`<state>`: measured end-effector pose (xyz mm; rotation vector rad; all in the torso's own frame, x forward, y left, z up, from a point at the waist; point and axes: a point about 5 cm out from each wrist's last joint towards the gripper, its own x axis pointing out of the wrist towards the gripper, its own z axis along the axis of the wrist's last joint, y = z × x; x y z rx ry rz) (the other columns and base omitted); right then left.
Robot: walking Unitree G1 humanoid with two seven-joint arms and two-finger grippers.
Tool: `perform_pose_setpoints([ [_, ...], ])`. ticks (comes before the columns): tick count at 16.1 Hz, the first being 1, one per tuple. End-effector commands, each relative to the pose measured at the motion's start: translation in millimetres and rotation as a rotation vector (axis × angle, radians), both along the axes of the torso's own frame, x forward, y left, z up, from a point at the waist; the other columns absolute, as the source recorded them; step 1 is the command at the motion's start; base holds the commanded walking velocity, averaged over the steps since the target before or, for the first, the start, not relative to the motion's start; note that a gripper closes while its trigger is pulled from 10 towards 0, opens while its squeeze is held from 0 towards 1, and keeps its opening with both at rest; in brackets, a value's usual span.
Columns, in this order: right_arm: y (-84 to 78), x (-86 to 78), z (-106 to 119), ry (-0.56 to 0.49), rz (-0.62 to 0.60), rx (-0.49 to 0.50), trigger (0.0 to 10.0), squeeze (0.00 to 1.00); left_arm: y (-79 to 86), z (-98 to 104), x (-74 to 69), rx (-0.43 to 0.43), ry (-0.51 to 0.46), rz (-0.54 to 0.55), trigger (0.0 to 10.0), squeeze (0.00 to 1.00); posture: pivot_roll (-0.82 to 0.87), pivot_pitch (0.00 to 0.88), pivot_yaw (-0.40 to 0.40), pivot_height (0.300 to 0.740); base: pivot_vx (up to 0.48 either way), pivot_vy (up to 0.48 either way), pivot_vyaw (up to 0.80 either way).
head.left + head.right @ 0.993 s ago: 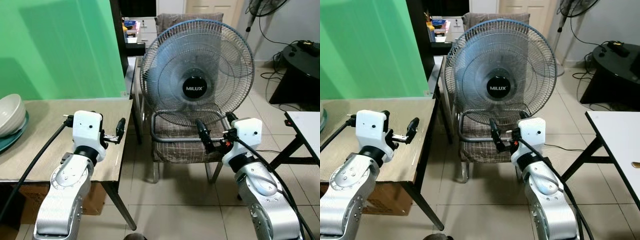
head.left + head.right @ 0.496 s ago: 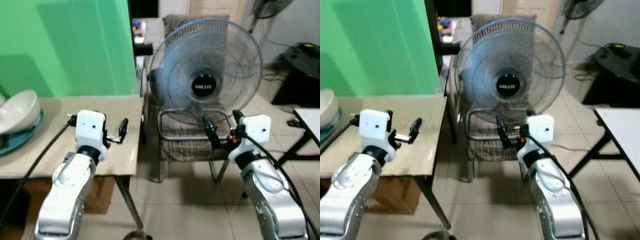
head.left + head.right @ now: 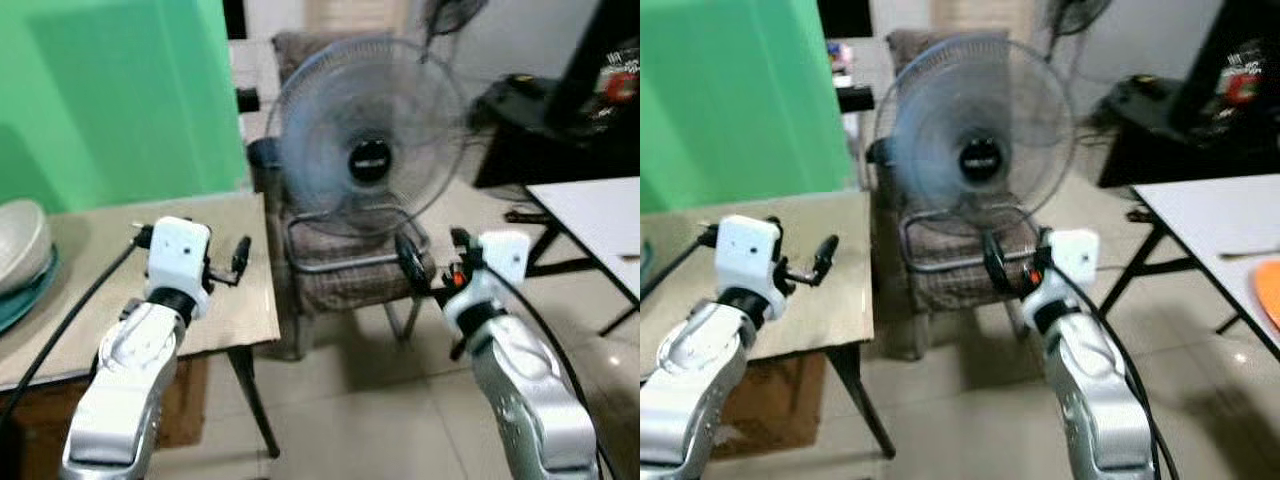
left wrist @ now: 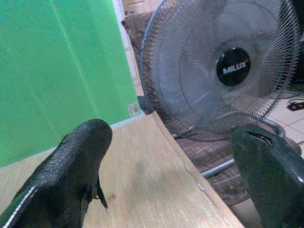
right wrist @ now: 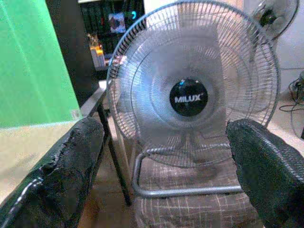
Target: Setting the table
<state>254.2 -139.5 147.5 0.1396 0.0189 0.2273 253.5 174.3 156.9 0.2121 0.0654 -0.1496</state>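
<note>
A white bowl (image 3: 20,238) rests on a teal plate (image 3: 28,298) at the far left of a beige table (image 3: 100,310). My left gripper (image 3: 240,258) hovers over that table's right end, open and empty; in the left wrist view its fingers (image 4: 71,166) stand wide apart over the tabletop. My right gripper (image 3: 432,255) hangs open in front of the chair, nothing between its fingers (image 5: 71,166). A white table (image 3: 1200,210) stands at the right, with an orange plate (image 3: 1268,290) at its edge and a thin utensil (image 3: 1245,253) beside it.
A grey floor fan (image 3: 365,150) sits on a checked chair (image 3: 350,275) straight ahead, between the two tables. A green screen (image 3: 110,90) backs the beige table. Dark furniture (image 3: 560,110) stands at the back right. Tiled floor (image 3: 350,420) lies open below.
The whole view has swung to the right, bringing more of the white table and the orange plate into sight. Both arms have swung with it, grippers still open.
</note>
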Motion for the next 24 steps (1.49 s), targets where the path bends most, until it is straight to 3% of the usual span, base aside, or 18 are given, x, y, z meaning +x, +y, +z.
perform_pose_setpoints([
  [1,-2.6,0.9,-1,0.017,-0.02,0.005,10.0,1.0,0.9,2,0.6,0.01,-0.01,-0.004,10.0,0.0,0.12,0.0,0.02,0.74,0.0,0.247,0.0],
  [2,-2.2,3.1,-3,0.016,-0.035,-0.032,10.0,1.0,6.5,-1,1.2,0.019,0.0,0.032,10.0,0.0,0.12,0.0,0.026,0.74,0.0,0.247,0.0],
  [5,1.8,2.2,0,0.011,-0.006,-0.004,10.0,1.0,3.2,5,1.7,0.012,-0.016,-0.003,10.0,0.0,0.13,0.0,0.015,0.74,0.0,0.249,0.0],
  [7,4.3,3.0,-3,0.027,0.01,-0.041,10.0,1.0,7.5,2,2.4,0.003,-0.007,0.027,10.0,0.0,0.13,0.0,0.028,0.74,0.0,0.251,0.0],
  [14,7.5,4.0,-1,0.016,0.022,-0.036,10.0,1.0,1.1,6,10.0,-0.005,-0.025,-0.023,10.0,0.0,0.11,0.0,0.035,0.74,0.0,0.328,0.0],
  [24,9.1,3.7,-5,0.033,0.039,-0.019,10.0,1.0,3.4,6,7.3,0.001,-0.027,-0.014,10.0,0.0,0.13,0.0,0.026,0.74,0.0,0.369,0.0],
])
